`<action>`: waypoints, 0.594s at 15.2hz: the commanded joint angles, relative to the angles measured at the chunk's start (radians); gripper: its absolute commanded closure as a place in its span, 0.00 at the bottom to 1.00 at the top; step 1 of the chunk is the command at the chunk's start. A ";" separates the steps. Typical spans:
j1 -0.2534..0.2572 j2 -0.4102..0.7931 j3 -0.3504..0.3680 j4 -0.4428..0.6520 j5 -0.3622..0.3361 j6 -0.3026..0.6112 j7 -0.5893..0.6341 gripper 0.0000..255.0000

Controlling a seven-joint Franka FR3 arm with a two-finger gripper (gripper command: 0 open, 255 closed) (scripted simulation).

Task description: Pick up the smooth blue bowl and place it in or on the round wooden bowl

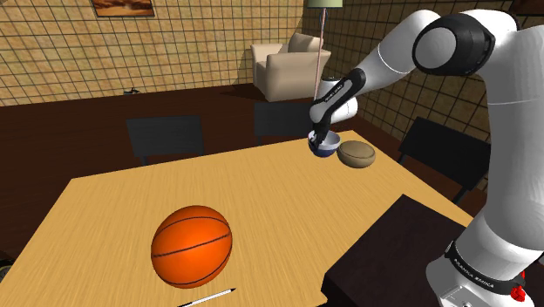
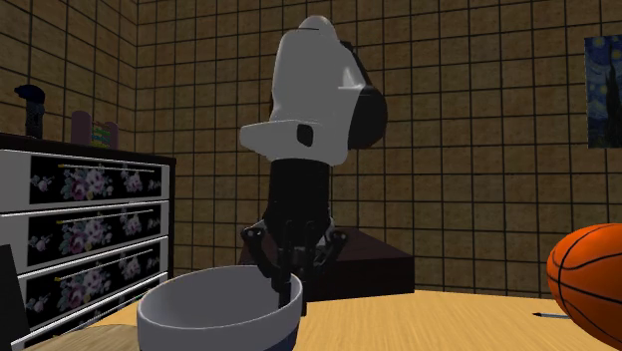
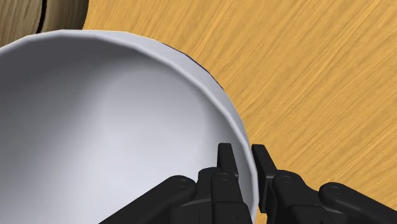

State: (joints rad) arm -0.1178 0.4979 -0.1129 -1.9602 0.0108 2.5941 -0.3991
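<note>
The blue bowl [image 1: 324, 148], dark blue outside and pale grey-white inside, hangs just above the wooden table near its far edge in the shoulder view. My gripper [image 1: 321, 133] is shut on its rim, one finger inside the wall and one outside, as the wrist view [image 3: 243, 159] shows. The bowl's white hollow [image 3: 108, 127] lies beside the fingers. The round wooden bowl [image 1: 357, 154] rests on the table just to the shoulder view's right of the blue bowl; a piece of it [image 3: 38, 16] lies past the blue bowl's rim. In the second exterior view the bowl [image 2: 219, 311] hangs under the gripper [image 2: 284, 284].
A basketball [image 1: 192, 245] sits near the table's [image 1: 261, 187] front, with a pen [image 1: 207, 297] at the front edge. Dark chairs [image 1: 164, 137] stand behind the table and another at the right [image 1: 445, 153]. A drawer chest [image 2: 80, 234] stands at the second exterior view's left.
</note>
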 commanded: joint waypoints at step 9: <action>0.005 -0.096 -0.008 0.007 -0.011 -0.102 0.001 1.00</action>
State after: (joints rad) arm -0.1119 0.4146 -0.1199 -1.9520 0.0012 2.5031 -0.3962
